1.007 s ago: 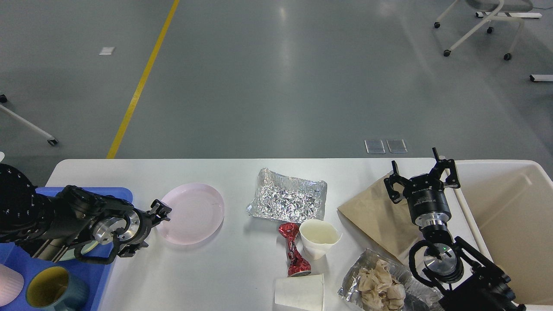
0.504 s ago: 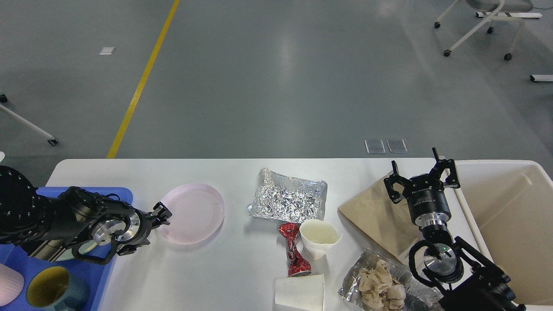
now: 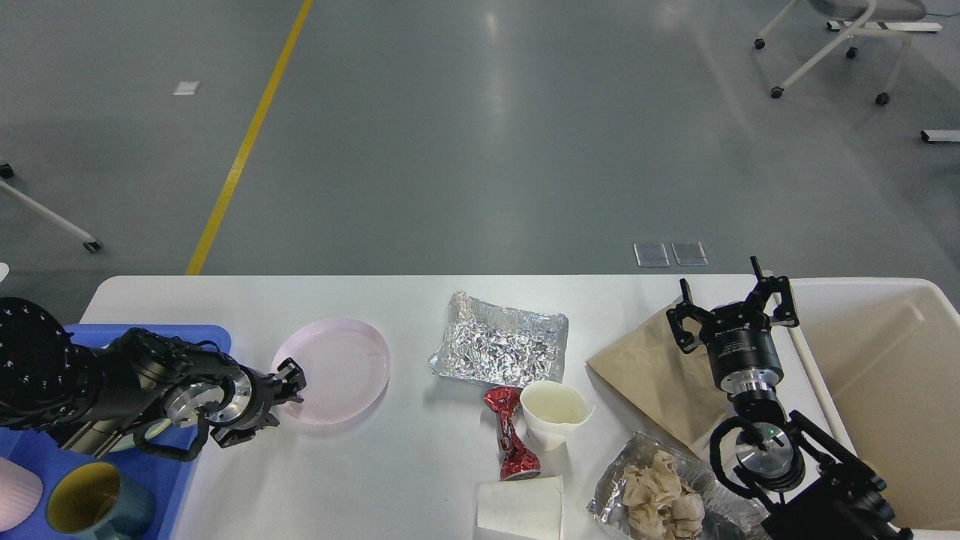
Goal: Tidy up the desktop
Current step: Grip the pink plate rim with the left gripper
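Observation:
The white desktop point(image 3: 352, 480) holds a pink plate point(image 3: 337, 371), a crumpled foil sheet point(image 3: 499, 349), a red crumpled wrapper point(image 3: 510, 439), a dented white cup point(image 3: 555, 411), a paper cup on its side point(image 3: 521, 508), a foil tray with crumpled tissue point(image 3: 660, 496) and a brown paper bag point(image 3: 656, 375). My left gripper point(image 3: 291, 384) is at the plate's near-left rim; its fingers are too small and dark to tell apart. My right gripper point(image 3: 731, 296) is open and empty above the bag's right edge, next to the bin.
A cream bin point(image 3: 885, 375) stands at the table's right end. A blue tray point(image 3: 41, 450) at the left end holds a teal mug point(image 3: 94, 511) and a pink dish point(image 3: 15, 491). A rolling chair point(image 3: 840, 45) stands on the floor far back right.
My left gripper has moved right and slightly down, closer to the pink plate's near-left rim. The right arm and the objects have not moved.

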